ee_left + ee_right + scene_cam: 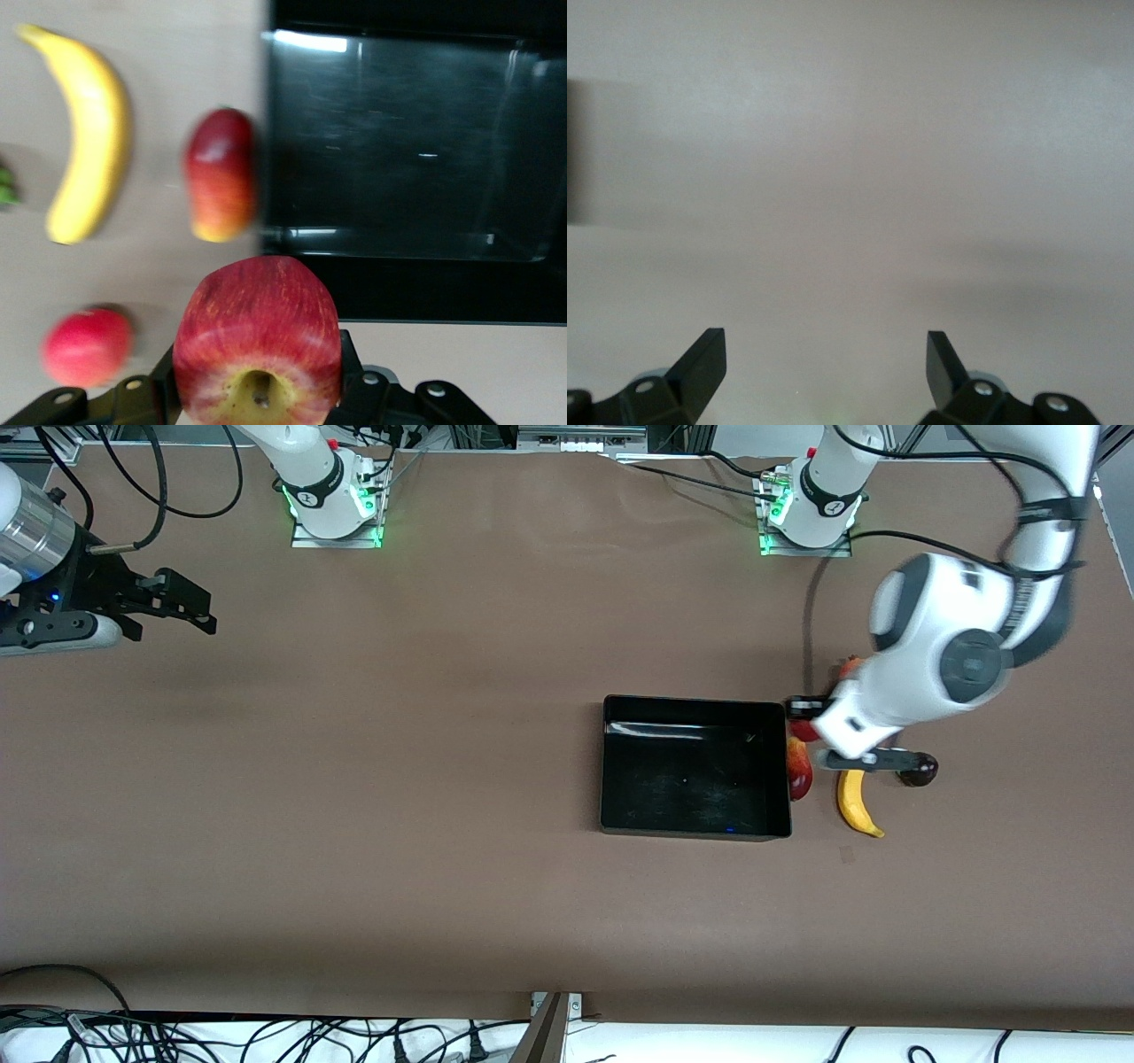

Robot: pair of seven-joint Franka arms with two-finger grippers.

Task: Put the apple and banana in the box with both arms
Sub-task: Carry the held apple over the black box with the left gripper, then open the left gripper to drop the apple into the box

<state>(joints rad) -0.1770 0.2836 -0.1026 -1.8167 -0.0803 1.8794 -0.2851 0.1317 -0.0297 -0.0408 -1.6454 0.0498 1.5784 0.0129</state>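
Observation:
My left gripper (811, 724) is shut on the apple (257, 341), red with a yellow stem dimple, and holds it just outside the box wall at the left arm's end of the table. In the front view only a red sliver of the apple (802, 733) shows under the wrist. The black box (691, 779) is empty and also shows in the left wrist view (407, 150). The banana (858, 802) lies on the table beside the box and shows in the left wrist view (84, 133). My right gripper (199, 607) is open and empty over bare table at the right arm's end, and its own view (824, 354) shows the same.
An elongated red-yellow fruit (799, 771) lies against the box wall, between box and banana. A uniformly red round fruit (87, 347) lies farther from the front camera, mostly hidden by the left arm. A dark purple fruit (919, 771) lies beside the banana.

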